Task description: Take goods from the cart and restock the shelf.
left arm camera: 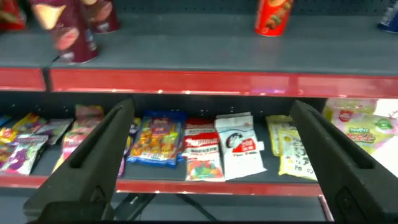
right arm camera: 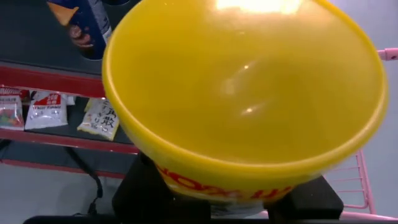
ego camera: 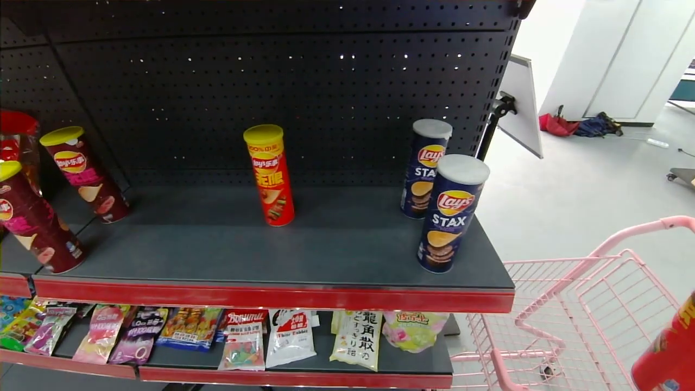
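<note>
Left tool (left arm camera: 211,109) released and empty, facing the snack packets (left arm camera: 236,149); the front blue can (ego camera: 452,214), standing near the shelf (ego camera: 326,244) edge at centre right, could topple if the red chip can (ego camera: 665,353), clenched in the right tool (right arm camera: 227,202) at lower right by the pink cart (ego camera: 570,304), swings in low.

A pale grey floor (ego camera: 570,206) stretches to the right, smooth and evenly lit. Behind it stands a white wall (ego camera: 548,49) with tall white panels (ego camera: 630,60) beside it. A white board (ego camera: 521,103) hangs tilted in front of the wall. At the foot of the panels lie a red bundle (ego camera: 555,125) and a dark bundle (ego camera: 597,126), close together. Small points of light show through the holes of a black pegboard (ego camera: 271,81).
</note>
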